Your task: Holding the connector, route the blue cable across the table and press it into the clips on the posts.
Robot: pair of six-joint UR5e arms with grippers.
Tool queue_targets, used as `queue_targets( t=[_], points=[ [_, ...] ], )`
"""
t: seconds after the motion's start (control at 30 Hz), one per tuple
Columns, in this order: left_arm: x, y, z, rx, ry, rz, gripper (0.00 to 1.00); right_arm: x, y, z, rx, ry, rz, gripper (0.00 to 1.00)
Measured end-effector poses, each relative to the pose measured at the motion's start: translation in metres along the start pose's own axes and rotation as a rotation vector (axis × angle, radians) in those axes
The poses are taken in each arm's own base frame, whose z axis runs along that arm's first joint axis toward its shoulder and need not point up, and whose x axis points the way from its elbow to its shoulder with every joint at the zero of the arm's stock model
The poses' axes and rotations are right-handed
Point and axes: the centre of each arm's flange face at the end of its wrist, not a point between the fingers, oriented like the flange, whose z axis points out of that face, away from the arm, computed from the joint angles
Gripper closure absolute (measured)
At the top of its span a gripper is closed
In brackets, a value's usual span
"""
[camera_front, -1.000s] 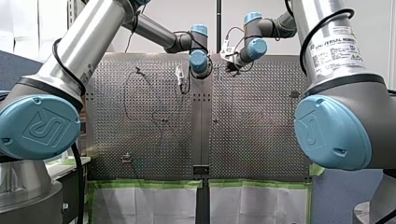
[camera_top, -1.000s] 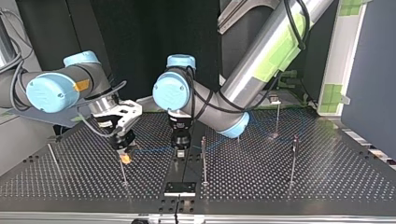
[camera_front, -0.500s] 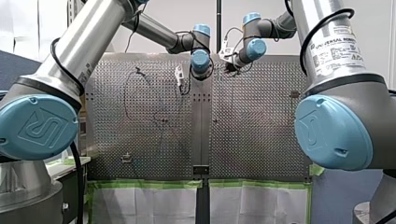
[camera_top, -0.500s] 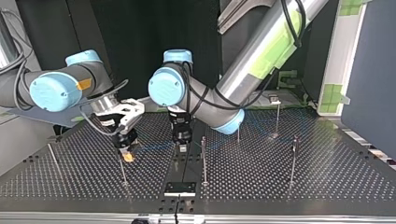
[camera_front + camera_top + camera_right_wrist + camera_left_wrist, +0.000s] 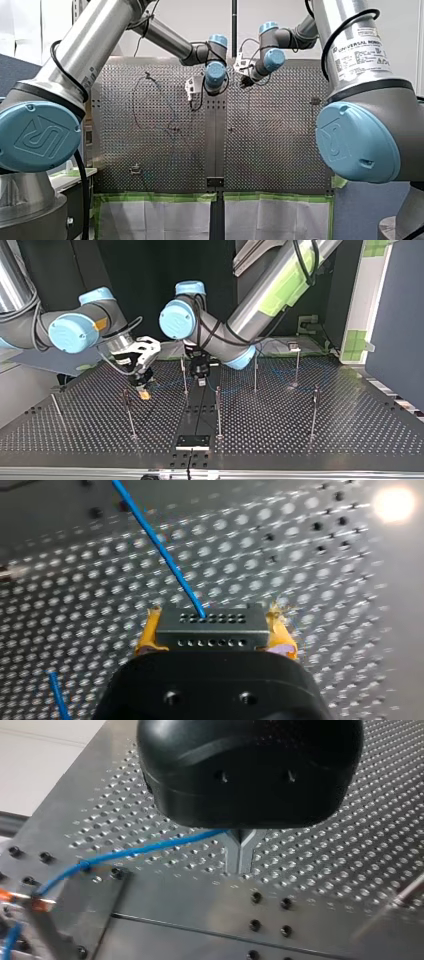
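In the right wrist view my right gripper [image 5: 214, 630] is shut on a dark grey connector [image 5: 210, 621], held between its yellow pads [image 5: 148, 635]. The blue cable [image 5: 165, 555] leaves the connector and runs ahead over the perforated table. In the left wrist view my left gripper [image 5: 240, 855] has its metal fingers shut on the blue cable [image 5: 140, 851], which trails off to one side. In the top view my right gripper [image 5: 143, 391] hangs left of centre and my left gripper [image 5: 200, 374] at centre, with the cable [image 5: 167, 386] strung between them.
Several thin posts stand on the table [image 5: 350, 430]: one [image 5: 184, 376] between the grippers, others [image 5: 255, 371] [image 5: 218, 410] [image 5: 129, 415] close by. A black plate [image 5: 192, 441] sits at the top view's near edge. In the front view the cable [image 5: 134, 102] loops at the table's left.
Both grippers have moved away from the top view's camera, carrying the cable with them. A post now shows between them.
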Motion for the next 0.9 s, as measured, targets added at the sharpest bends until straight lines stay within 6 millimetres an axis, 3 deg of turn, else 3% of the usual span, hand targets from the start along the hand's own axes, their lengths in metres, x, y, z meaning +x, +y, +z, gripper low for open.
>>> queue_targets(
  t=[0.63, 0.9],
  points=[
    [0.067, 0.008, -0.013, 0.079, 0.017, 0.0, 1.0, -0.072, 0.023, -0.013, -0.043, -0.094, 0.011, 1.0],
    [0.113, 0.012, -0.014, 0.139, 0.057, 0.019, 1.0, -0.104, 0.03, -0.015, -0.049, -0.104, 0.039, 1.0]
  ],
)
